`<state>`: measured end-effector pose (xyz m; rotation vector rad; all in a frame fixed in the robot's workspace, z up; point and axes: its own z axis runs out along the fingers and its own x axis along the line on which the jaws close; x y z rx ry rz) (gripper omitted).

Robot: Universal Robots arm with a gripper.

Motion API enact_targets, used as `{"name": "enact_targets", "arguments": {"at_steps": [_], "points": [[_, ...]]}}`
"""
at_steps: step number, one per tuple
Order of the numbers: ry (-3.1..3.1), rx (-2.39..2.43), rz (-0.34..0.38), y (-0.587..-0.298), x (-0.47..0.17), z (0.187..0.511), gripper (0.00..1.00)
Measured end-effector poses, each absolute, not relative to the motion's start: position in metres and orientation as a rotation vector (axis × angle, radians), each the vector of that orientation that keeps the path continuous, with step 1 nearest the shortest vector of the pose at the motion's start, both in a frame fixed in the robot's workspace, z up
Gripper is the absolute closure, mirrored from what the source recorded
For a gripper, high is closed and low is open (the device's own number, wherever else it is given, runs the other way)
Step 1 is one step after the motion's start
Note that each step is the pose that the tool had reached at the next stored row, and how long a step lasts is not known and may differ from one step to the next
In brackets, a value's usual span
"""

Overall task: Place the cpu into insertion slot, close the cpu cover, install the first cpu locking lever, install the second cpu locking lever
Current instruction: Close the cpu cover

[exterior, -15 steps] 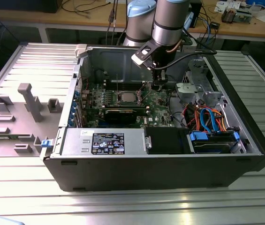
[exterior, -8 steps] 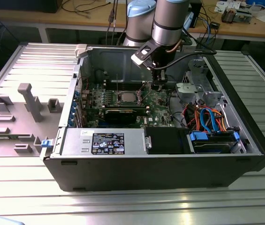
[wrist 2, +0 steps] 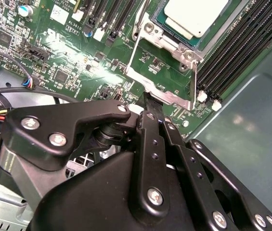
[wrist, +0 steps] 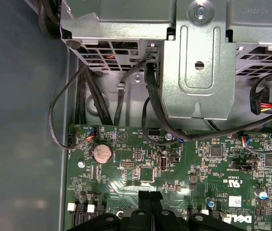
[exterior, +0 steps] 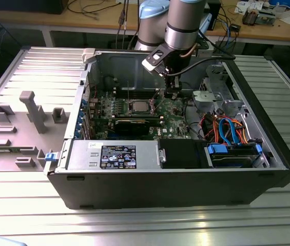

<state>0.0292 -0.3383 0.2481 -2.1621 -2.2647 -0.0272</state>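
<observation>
Currently, the tool (exterior: pixel 173 95) is lowered into the open computer case (exterior: pixel 160 189) that is laid on the ribbed metal worktop (exterior: pixel 134 225). In the second wrist view its black fingers (wrist 2: pixel 150 134) are seen drawn together, and the tool (wrist 2: pixel 149 98) is set against the free edge of the cpu cover (wrist 2: pixel 157 89). Whether that thin metal is pinched or merely touched cannot be told. The cover is swung open, away from the insertion slot (wrist 2: pixel 200 46), so green motherboard (wrist 2: pixel 78 57) is seen through its window. The cpu (wrist 2: pixel 196 17) is seated in the slot with its pale metal top exposed, just beside the long black memory slots (wrist 2: pixel 241 48). In the first wrist view a coin cell (wrist: pixel 102 153) and a grey drive cage (wrist: pixel 198 62) are shown beyond the tool.
</observation>
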Motion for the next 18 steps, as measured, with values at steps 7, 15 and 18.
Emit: {"name": "enact_targets", "arguments": {"at_steps": [7,15,18], "points": [[-2.265,-2.162,-0.027,-0.3383,0.0277,0.2481,0.89],[-2.265,-2.162,-0.027,-0.3383,0.0248,0.2481,0.89],[-2.265,-2.162,-0.027,-0.3383,0.0233,0.2481,0.89]]}}
